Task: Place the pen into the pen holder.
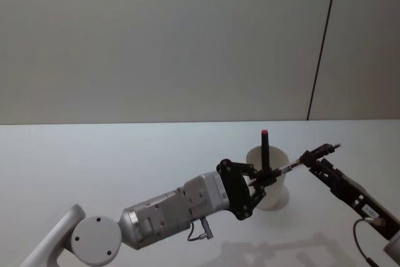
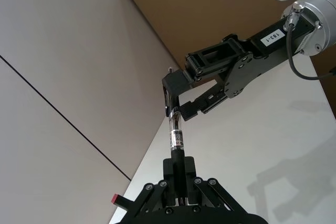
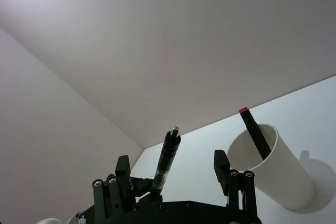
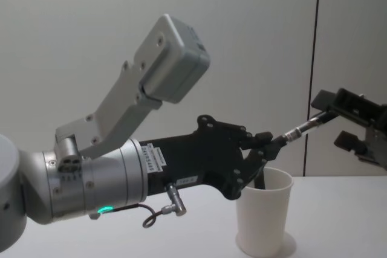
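A slim black and silver pen (image 1: 289, 166) hangs slanted in the air, just above the pen holder (image 1: 275, 195), a white paper cup. My left gripper (image 1: 267, 176) is shut on one end of it, right over the cup's rim. The pen's (image 2: 176, 135) other end reaches between the fingers of my right gripper (image 2: 186, 98) and lies against one finger. That gripper (image 4: 338, 122) is open, to the right of the cup (image 4: 263, 222) and higher. A second black pen with a red cap (image 1: 264, 145) stands inside the cup (image 3: 278, 166).
The white table (image 1: 94, 161) stretches wide to the left of and in front of the cup. A plain wall (image 1: 156, 42) rises behind the table's far edge. My left forearm (image 4: 175, 161) crosses low in front in the chest view.
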